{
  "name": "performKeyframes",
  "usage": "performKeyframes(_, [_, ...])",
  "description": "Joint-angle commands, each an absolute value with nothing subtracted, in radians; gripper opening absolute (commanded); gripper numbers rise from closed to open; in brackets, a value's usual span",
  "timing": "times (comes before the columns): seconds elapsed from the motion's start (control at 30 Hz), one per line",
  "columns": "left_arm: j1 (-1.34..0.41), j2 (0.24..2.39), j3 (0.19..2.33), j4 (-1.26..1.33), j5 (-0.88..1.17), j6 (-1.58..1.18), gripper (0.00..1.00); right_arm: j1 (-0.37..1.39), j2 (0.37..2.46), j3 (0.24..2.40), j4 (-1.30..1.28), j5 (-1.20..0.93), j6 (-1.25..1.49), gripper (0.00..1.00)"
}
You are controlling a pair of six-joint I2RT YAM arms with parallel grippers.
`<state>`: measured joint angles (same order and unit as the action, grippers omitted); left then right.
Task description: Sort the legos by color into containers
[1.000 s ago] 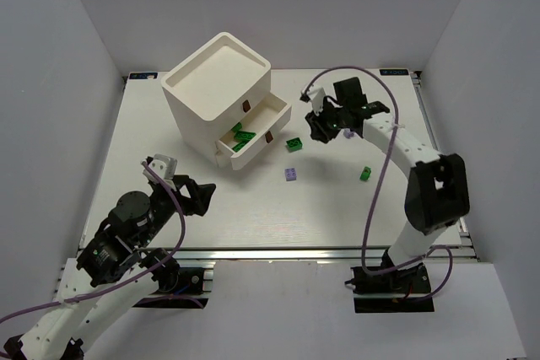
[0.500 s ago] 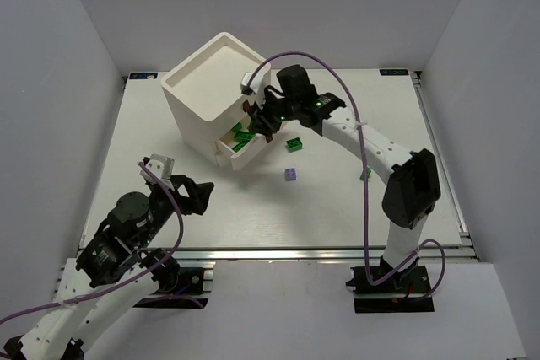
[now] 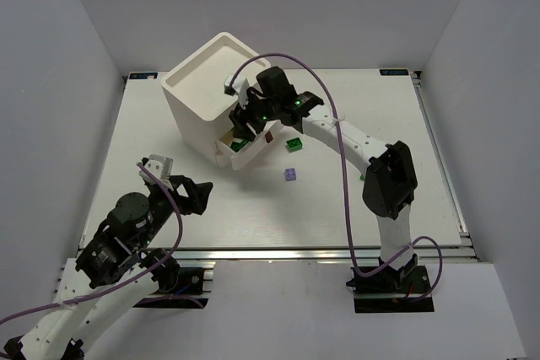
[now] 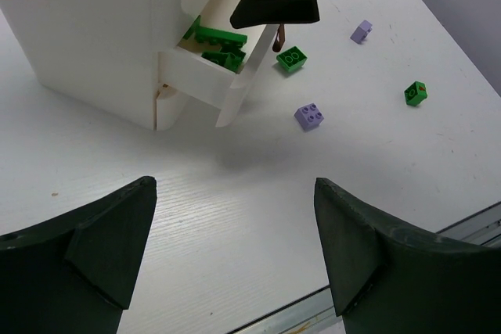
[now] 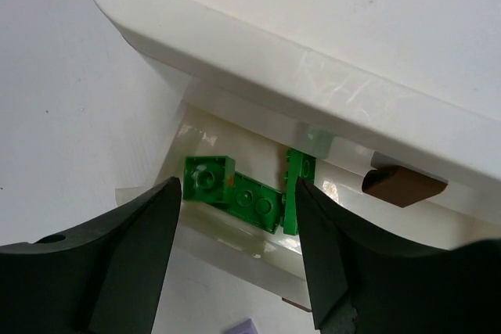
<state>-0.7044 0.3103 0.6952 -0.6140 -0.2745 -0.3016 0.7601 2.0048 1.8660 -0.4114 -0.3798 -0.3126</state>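
The white cabinet (image 3: 211, 90) stands at the back left with its low drawer (image 3: 253, 151) pulled out. Several green legos (image 5: 235, 189) lie in that drawer and show in the left wrist view (image 4: 215, 37). My right gripper (image 3: 251, 122) hovers over the drawer, open and empty (image 5: 239, 256). On the table lie a green lego (image 3: 294, 143), a pale purple lego (image 3: 291, 174) and another green lego (image 4: 415, 93). A second purple lego (image 4: 361, 31) lies farther back. My left gripper (image 3: 192, 194) is open and empty, well in front of the cabinet (image 4: 235, 248).
A dark red-brown handle (image 5: 403, 185) of the drawer above sticks out beside my right fingers. The right arm (image 3: 354, 145) spans the table from the right side to the cabinet. The table's front rail (image 3: 278, 250) runs along the near edge.
My right gripper has swung left from the table's right middle to above the open drawer. The left arm has not moved.
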Motion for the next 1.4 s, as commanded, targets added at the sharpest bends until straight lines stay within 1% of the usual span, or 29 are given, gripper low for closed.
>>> performKeyframes(0.0, [-0.706, 0.314, 0.690, -0.618, -0.282, -0.307, 0.92, 0.759, 1.970, 1.908, -0.419, -0.388, -0.282, 0.66])
performKeyframes(0.07, [-0.706, 0.313, 0.690, -0.618, -0.281, -0.307, 0.92, 0.755, 1.927, 1.896, -0.431, -0.396, -0.276, 0.64])
performKeyframes(0.1, [-0.706, 0.313, 0.690, -0.618, -0.282, -0.308, 0.92, 0.750, 1.904, 1.876, -0.425, -0.394, -0.270, 0.61])
performKeyframes(0.13, [-0.706, 0.308, 0.690, -0.617, -0.281, -0.308, 0.92, 0.736, 1.869, 1.809, -0.413, -0.388, -0.264, 0.60])
performKeyframes(0.17, [-0.706, 0.310, 0.690, -0.618, -0.281, -0.308, 0.92, 0.732, 1.791, 1.766, -0.396, -0.384, -0.258, 0.58])
performKeyframes(0.2, [-0.706, 0.304, 0.690, -0.615, -0.281, -0.308, 0.91, 0.723, 1.749, 1.717, -0.353, -0.383, -0.255, 0.55])
performKeyframes(0.23, [-0.706, 0.302, 0.689, -0.618, -0.281, -0.307, 0.91, 0.697, 1.667, 1.619, -0.335, -0.385, -0.253, 0.54])
performKeyframes(0.3, [-0.706, 0.302, 0.689, -0.615, -0.281, -0.308, 0.92, 0.670, 1.597, 1.536, -0.315, -0.405, -0.268, 0.50])
performKeyframes(0.37, [-0.706, 0.304, 0.689, -0.615, -0.279, -0.307, 0.92, 0.617, 1.519, 1.442, -0.336, -0.426, -0.331, 0.49])
performKeyframes(0.43, [-0.706, 0.307, 0.687, -0.614, -0.273, -0.305, 0.92, 0.575, 1.471, 1.390, -0.366, -0.437, -0.394, 0.52])
performKeyframes(0.47, [-0.706, 0.310, 0.687, -0.612, -0.275, -0.307, 0.92, 0.533, 1.465, 1.361, -0.389, -0.454, -0.423, 0.56])
performKeyframes(0.5, [-0.706, 0.308, 0.687, -0.614, -0.273, -0.305, 0.92, 0.517, 1.460, 1.352, -0.408, -0.460, -0.440, 0.66])
performKeyframes(0.6, [-0.706, 0.308, 0.687, -0.612, -0.270, -0.305, 0.92, 0.448, 1.463, 1.347, -0.547, -0.459, -0.541, 0.79])
performKeyframes(0.63, [-0.706, 0.308, 0.687, -0.612, -0.270, -0.305, 0.92, 0.434, 1.465, 1.347, -0.602, -0.433, -0.554, 0.81])
performKeyframes(0.67, [-0.706, 0.307, 0.687, -0.612, -0.268, -0.304, 0.92, 0.393, 1.471, 1.345, -0.626, -0.364, -0.572, 0.82])
performKeyframes(0.77, [-0.706, 0.305, 0.686, -0.611, -0.261, -0.302, 0.92, 0.333, 1.482, 1.327, -0.698, -0.255, -0.587, 0.82])
performKeyframes(0.93, [-0.706, 0.310, 0.686, -0.609, -0.253, -0.298, 0.92, 0.206, 1.477, 1.184, -0.709, -0.187, -0.633, 0.82])
performKeyframes(1.1, [-0.706, 0.307, 0.686, -0.606, -0.250, -0.298, 0.92, 0.124, 1.546, 1.115, -0.666, -0.169, -0.727, 0.84])
performKeyframes(1.17, [-0.706, 0.304, 0.683, -0.609, -0.250, -0.298, 0.92, 0.088, 1.603, 1.124, -0.664, -0.173, -0.748, 0.84])
performKeyframes(1.37, [-0.706, 0.301, 0.684, -0.609, -0.255, -0.302, 0.92, 0.057, 1.715, 1.155, -0.663, -0.198, -0.810, 0.83])
